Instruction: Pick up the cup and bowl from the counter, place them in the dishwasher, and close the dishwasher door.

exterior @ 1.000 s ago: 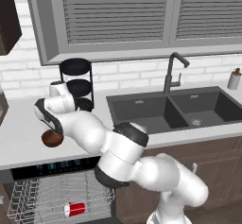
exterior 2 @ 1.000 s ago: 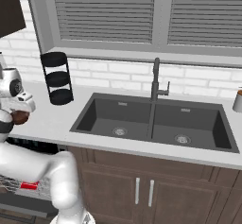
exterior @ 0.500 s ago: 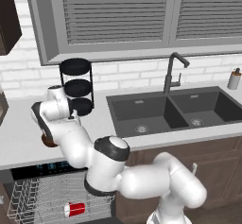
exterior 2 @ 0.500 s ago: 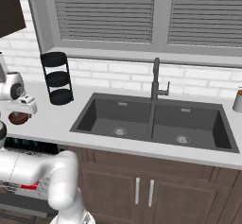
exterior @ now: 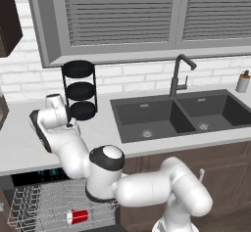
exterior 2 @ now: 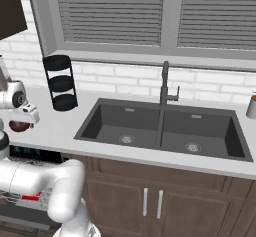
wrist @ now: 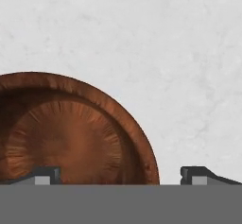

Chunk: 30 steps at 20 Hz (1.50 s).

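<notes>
The gripper [wrist: 120,175] is seen spread apart in the hand view, one fingertip [wrist: 45,173] over the bowl [wrist: 71,133] and the other over bare worktop [wrist: 156,43], the bowl's rim lying between them. Below, in the left base view, the cup [exterior: 77,217] lies on its side in the rack of the open dishwasher [exterior: 44,206]. Farther back, open worktop surrounds the bowl, with the black tiered stand [exterior: 80,90] near the wall and the sink [exterior: 176,114] well apart.

Grainy brown wooden bowl [wrist: 71,133], smooth pale stone-like counter [wrist: 156,53], red plastic cup [exterior: 77,217], wire rack [exterior: 34,206]
</notes>
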{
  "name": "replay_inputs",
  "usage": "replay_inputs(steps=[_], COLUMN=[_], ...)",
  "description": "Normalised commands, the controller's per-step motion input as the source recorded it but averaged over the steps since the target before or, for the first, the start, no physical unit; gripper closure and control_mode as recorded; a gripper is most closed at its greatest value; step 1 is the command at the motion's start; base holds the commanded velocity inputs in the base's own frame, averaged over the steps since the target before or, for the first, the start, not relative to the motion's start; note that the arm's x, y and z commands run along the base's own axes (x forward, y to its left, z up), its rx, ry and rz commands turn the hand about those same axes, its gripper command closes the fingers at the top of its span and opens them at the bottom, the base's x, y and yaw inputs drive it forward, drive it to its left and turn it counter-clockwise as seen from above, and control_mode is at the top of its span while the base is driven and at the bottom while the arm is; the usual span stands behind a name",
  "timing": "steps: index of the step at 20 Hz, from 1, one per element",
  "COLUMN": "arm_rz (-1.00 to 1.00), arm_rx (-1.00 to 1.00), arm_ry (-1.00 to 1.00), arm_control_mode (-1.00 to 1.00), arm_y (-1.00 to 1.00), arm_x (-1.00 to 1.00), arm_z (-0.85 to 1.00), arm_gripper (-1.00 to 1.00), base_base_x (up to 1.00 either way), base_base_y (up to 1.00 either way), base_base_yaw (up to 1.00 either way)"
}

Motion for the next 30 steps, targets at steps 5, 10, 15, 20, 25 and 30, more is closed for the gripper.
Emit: replay_inputs(steps=[5, 10, 15, 20, 25, 30], arm_rz=[0.00, 0.00, 0.00, 0.00, 0.00, 0.00], arm_rx=[0.00, 0.00, 0.00, -0.02, -0.09, -0.02], arm_ry=[0.00, 0.00, 0.00, 0.00, -0.11, -0.22], arm_control_mode=[-1.00, -1.00, -1.00, -1.00, -1.00, -1.00], arm_y=[0.00, 0.03, 0.06, 0.11, 0.00, -0.08], arm_x=[0.00, 0.00, 0.00, -0.41, -1.00, -1.00], arm_z=[-0.32, -0.12, -0.01, 0.02, 0.02, 0.00], arm_gripper=[-1.00, 1.00, 1.00, 1.00, 1.00, 1.00], base_base_x=[0.00, 0.00, 0.00, 0.00, 0.00, 0.00], base_base_y=[0.00, 0.00, 0.00, 0.00, 0.00, 0.00], base_base_yaw=[0.00, 0.00, 0.00, 0.00, 0.00, 0.00])
